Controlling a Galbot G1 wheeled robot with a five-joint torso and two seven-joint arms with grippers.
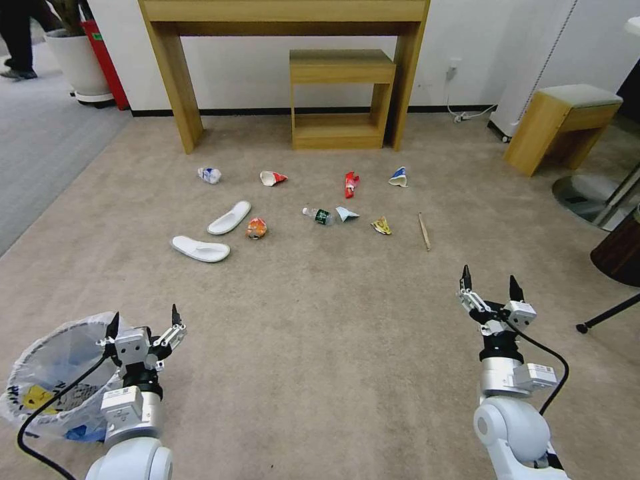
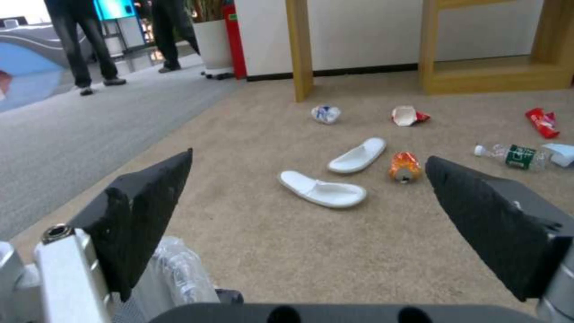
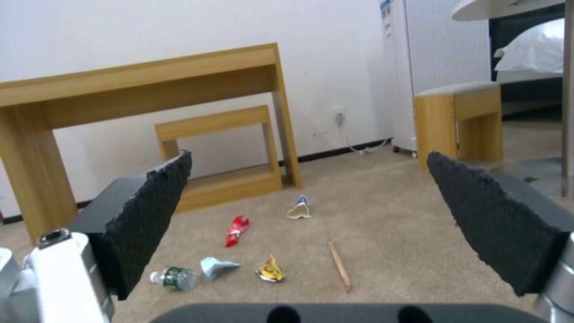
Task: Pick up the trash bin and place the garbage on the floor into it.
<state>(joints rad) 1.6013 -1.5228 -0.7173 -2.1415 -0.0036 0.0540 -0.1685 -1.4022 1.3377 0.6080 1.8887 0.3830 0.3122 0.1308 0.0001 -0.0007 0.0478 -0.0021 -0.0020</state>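
Head view shows the trash bin (image 1: 50,377) at the near left, just beside the left gripper (image 1: 143,320), standing on the floor (image 1: 333,320). Its crinkly translucent white bag is open at the top, with blue and yellow patches showing through the plastic; whether anything lies inside is hard to tell from here. The left gripper hovers with its black fingers spread apart and nothing between them; from its wrist camera a bit of the clear bag (image 2: 179,269) shows close by one finger. The right gripper (image 1: 490,283) hangs at the near right, fingers likewise apart and empty.

The garbage lies scattered mid-floor, well apart from both grippers: two white slippers (image 1: 213,233) to the left, an orange can (image 1: 256,228) just right of them, a crushed blue-white cup (image 1: 209,175) and a red-white cup (image 1: 272,177) farther off, a small bottle (image 1: 318,215) touching a pale tissue (image 1: 346,213), a red wrapper (image 1: 351,184), another blue-white cup (image 1: 399,177), a yellow wrapper (image 1: 381,225) and a wooden stick (image 1: 424,231).

Between the grippers and the litter the beige carpet is open. A wooden desk (image 1: 287,13) and a small shelf unit (image 1: 341,100) stand along the far wall, a stool (image 1: 560,123) at the far right, and grey carpet (image 1: 40,147) borders the left edge
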